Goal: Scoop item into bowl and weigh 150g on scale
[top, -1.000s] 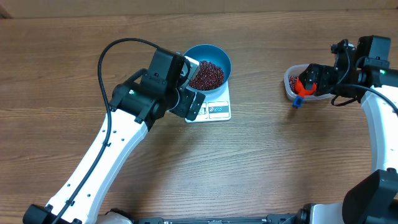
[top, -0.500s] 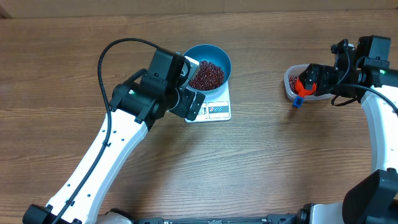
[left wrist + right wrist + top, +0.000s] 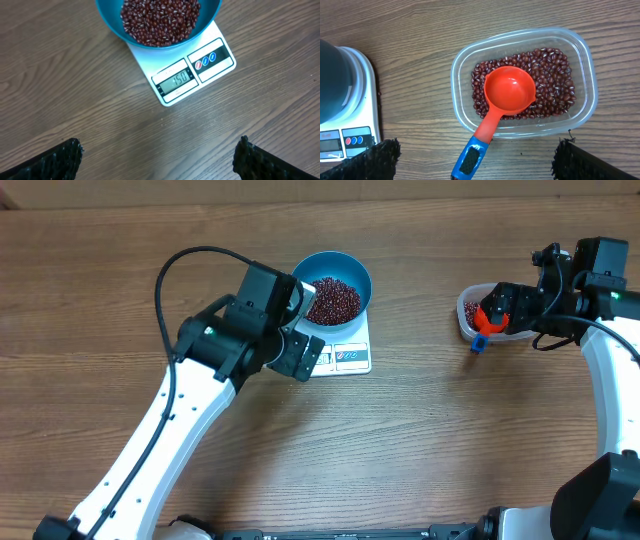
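Both sets of jaws stand wide apart and hold nothing. The left gripper [image 3: 160, 167] hovers above the table [image 3: 450, 440] just in front of the scale [image 3: 150, 62]. The right gripper [image 3: 480, 164] hangs over the near edge of the plastic tub [image 3: 585, 100].

Location of the task's thing: most of the beans [image 3: 160, 20] lie heaped in the blue bowl [image 3: 112, 30], which sits on the scale. The remainder [image 3: 555, 85] lies in the tub, well apart to the right. The display [image 3: 175, 80] appears to read 150, though the digits are small and I would not swear to them.

Hazards, as judged:
- The left arm is close to the scale. A careless sweep could nudge the bowl, upset the reading or spill beans.
- The scoop [image 3: 510, 92] lies empty in the tub with its blue handle over the rim, near the right gripper. A knock there could tip it out and scatter beans.
- Any further scoop would overshoot, if the reading is as it seems.

Count: one bowl, one scale, one tub, one scoop, two grippers. Beans are in two lots, too many to count.
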Controlling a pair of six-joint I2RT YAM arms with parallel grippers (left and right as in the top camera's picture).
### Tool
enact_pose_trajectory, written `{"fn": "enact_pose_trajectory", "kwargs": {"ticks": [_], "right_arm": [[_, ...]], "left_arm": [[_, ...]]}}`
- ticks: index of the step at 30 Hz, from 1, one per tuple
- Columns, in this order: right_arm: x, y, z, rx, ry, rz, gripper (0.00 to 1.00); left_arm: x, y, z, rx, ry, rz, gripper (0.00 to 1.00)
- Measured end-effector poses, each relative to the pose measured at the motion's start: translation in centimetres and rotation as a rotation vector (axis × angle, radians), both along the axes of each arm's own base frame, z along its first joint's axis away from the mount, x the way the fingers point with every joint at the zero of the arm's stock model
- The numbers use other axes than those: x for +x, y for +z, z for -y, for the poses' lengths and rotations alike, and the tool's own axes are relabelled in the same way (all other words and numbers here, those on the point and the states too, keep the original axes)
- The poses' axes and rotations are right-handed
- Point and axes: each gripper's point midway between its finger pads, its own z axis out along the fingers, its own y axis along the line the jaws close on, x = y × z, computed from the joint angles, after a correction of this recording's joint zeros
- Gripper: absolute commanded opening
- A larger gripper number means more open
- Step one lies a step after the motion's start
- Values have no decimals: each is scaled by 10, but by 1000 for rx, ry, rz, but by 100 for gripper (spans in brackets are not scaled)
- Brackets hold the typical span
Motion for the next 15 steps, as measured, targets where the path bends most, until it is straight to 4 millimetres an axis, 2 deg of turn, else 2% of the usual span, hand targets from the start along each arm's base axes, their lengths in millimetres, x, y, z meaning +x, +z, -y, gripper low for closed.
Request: {"fn": "enact_pose_trajectory", "kwargs": {"ticks": [5,15], "right_arm": [[0,0,0,0,0,0,100],[0,0,0,0,0,0,100]], "left_arm": [[-16,7,-9,-21,4,56,100],[-54,-18,-43,-67,83,108,100]]}}
